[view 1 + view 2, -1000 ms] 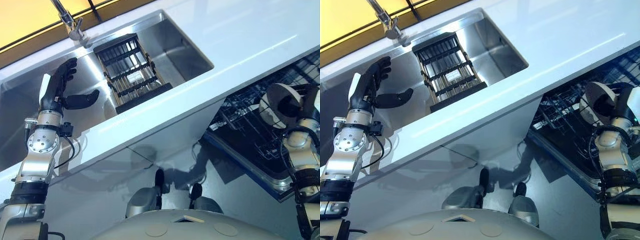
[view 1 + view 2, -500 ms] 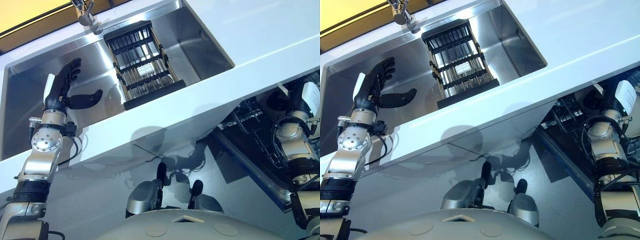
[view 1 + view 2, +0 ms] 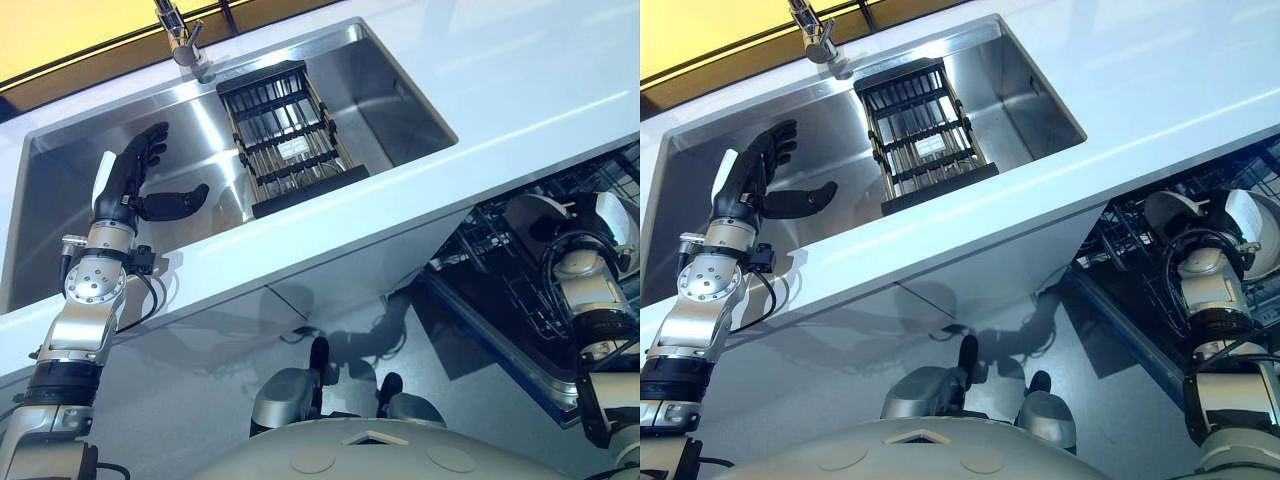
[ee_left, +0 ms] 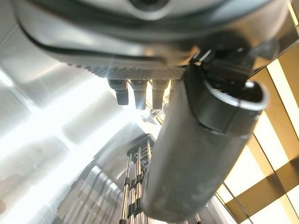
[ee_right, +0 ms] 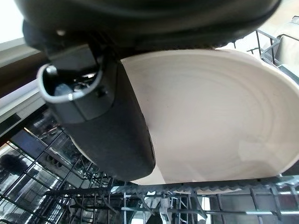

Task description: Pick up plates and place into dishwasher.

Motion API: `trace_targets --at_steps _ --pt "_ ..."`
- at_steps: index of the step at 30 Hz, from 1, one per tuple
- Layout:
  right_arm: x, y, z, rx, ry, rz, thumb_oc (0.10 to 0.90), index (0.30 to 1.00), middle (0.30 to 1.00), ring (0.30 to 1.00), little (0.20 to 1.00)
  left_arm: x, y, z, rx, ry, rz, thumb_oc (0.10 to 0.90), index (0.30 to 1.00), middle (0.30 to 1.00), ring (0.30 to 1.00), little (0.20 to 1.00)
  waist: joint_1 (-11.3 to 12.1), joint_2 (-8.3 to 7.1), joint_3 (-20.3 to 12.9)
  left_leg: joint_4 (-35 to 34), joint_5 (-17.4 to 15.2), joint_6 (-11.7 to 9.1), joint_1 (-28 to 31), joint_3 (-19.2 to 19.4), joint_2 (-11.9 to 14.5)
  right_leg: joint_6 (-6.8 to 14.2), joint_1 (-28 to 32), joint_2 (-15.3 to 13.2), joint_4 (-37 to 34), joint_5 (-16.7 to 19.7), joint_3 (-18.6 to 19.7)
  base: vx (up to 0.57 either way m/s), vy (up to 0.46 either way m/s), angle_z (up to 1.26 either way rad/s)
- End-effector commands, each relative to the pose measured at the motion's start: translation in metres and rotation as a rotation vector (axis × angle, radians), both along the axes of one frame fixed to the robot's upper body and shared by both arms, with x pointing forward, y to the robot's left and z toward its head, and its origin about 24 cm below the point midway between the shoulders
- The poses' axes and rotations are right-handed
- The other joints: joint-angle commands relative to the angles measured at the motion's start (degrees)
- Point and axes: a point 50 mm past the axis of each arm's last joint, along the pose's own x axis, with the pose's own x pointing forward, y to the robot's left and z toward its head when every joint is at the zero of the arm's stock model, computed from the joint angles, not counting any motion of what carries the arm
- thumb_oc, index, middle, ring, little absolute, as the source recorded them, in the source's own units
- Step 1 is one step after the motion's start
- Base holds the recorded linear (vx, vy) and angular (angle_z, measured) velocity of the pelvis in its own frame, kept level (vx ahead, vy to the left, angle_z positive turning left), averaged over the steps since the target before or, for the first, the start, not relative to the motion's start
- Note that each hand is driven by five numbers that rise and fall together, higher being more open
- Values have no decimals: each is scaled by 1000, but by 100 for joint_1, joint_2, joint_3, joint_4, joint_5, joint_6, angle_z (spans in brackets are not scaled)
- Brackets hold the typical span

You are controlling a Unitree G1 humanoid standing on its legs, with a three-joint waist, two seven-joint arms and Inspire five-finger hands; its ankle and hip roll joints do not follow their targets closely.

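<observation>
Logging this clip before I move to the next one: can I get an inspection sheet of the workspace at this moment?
Surface: white countertop with a steel sink set into it.
Job's things: white plate held over the dishwasher rack; another pale dish stands in the rack.
Clutter: black dish rack standing in the sink; no plates seen in it.
Hands: left hand open, raised over the sink, holding nothing; right hand with its thumb across the plate's face, pinching it.
Cables: nothing seen.
Surroundings: faucet behind the sink; open dishwasher below the counter.
</observation>
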Motion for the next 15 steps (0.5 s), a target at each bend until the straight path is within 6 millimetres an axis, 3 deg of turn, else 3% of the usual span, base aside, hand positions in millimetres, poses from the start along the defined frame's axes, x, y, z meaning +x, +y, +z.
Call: trace_targets --at_steps 1,9,15 --pt "7 19 -6 -52 61 141 800 900 900 900 900 5 -10 36 40 -172 -53 800 900 900 900 900 79 -81 -582 523 -667 -217 -38 319 -13 -69 -562 48 1026 -589 92 0 0 0" --pt "4 29 -7 -42 14 199 800 900 900 900 900 0 -7 28 29 -147 -54 800 900 900 900 900 55 -175 -645 453 -702 -169 92 373 -12 -25 -459 64 935 -545 115 0 0 0" --pt "4 38 12 -116 -150 232 800 900 900 900 900 -4 -5 24 17 -144 -45 800 900 900 900 900 -1 -236 -705 383 -759 -102 223 430 -22 8 -397 93 861 -512 154 -16 5 -8"
